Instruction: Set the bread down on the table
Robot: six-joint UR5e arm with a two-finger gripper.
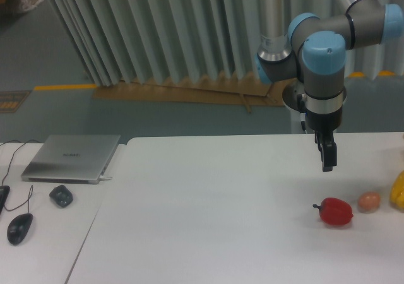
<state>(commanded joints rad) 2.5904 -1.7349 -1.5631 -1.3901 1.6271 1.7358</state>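
The bread does not show in this view. My gripper hangs over the right part of the white table, pointing down, a little above and left of a red pepper. Its dark fingers are seen edge-on as one narrow bar, so the gap between them is hidden. Nothing shows below or between the fingertips.
Beside the pepper lies a smooth tan egg-shaped thing, and a bright yellow thing is cut by the right edge. On the smaller desk at left are a closed laptop, a dark mouse and a small grey object.
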